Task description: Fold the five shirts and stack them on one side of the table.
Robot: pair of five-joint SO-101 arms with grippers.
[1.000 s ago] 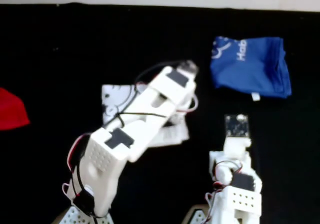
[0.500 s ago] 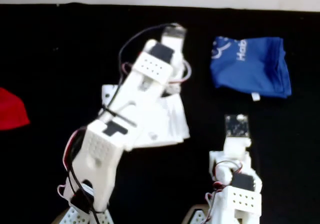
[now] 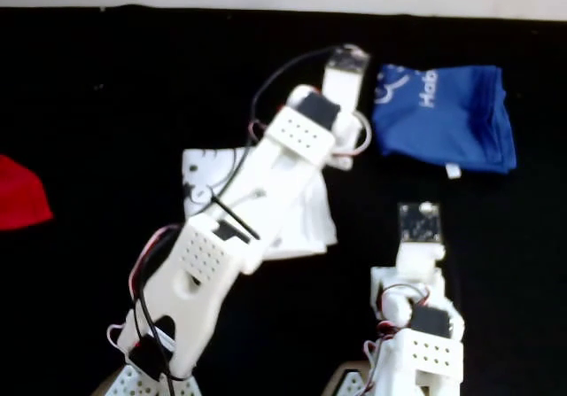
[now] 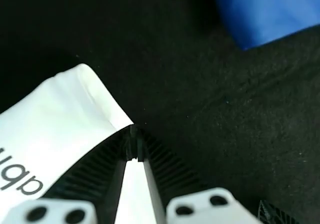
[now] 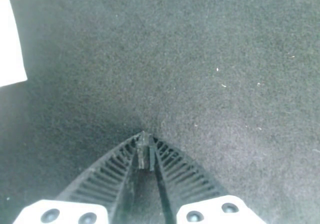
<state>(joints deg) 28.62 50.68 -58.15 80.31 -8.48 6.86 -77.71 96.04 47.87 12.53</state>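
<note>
Left gripper (image 4: 134, 151): ribbed black jaws, tips together at the corner edge of the white shirt (image 4: 55, 119). White cloth shows through the gap behind the tips; whether any is nipped cannot be told.

White shirt (image 3: 208, 179): soft knit with dark print, part-folded into a rumpled oblong. It lies flat mid-table under the left arm, long axis running across the table.

Blue shirt (image 3: 443, 117): folded pad with pale print, near and beyond the gripper toward the robot's right. It looks like the start of the stack, so the white shirt probably has to go that way.

Right gripper (image 5: 145, 156): jaws together on nothing, over the bare black felt-like table (image 3: 106, 86).

Red cloth (image 3: 19, 192): at the table's left edge, well apart, probably another shirt.

The left arm is nearer the white shirt.
</note>
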